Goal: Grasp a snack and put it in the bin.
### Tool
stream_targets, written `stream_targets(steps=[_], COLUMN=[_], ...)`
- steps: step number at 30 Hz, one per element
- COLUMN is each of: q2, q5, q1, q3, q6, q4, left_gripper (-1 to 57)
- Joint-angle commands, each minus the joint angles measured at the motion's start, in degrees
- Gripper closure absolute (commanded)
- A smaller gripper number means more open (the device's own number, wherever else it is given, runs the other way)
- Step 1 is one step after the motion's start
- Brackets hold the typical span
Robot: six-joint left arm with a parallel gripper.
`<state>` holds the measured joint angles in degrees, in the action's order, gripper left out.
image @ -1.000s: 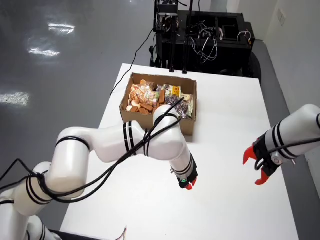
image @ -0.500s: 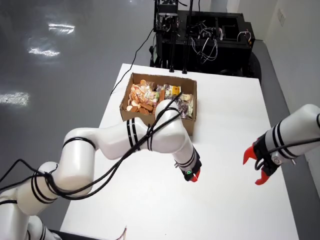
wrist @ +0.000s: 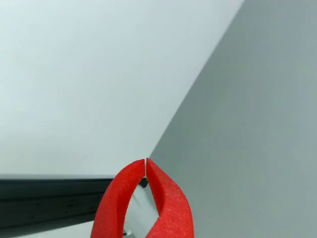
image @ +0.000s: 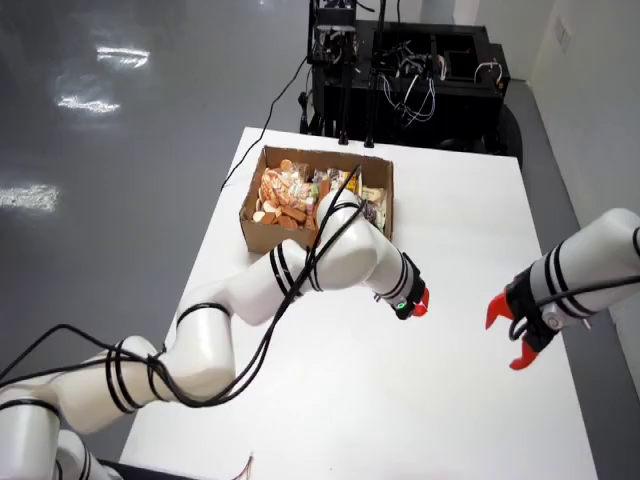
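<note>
- The table [image: 470, 230] is seen bare under the gripper [image: 419, 303].
- The snack box [image: 318, 210] lies just behind and left of it in the overhead view — snacks still inside.
- The red tips are pressed together, nothing held — reaching is judged in hand; opening is needed next.

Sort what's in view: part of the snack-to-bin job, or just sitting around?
Job:
- open brown cardboard box serving as the bin
- wrapped snack packets filling it
- white working arm's gripper, red fingers closed, nothing held

Not in the job:
- second white arm with open red gripper
- black equipment rack with cables
- white table
</note>
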<state>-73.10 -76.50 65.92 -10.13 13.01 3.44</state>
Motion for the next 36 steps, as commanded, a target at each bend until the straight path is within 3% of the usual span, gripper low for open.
stream_targets(steps=[1,10,36], q2=[-4.00,-6.26,-6.61], q5=[-0.04,-0.11,-0.14], q1=[-1.00,-1.92,2.61], q3=[-7.49,-11.83,-12.37], q6=[-2.61,-4.26,-3.73], q4=[0.07,0.07,-0.01], left_gripper=[56.3,56.4,56.4])
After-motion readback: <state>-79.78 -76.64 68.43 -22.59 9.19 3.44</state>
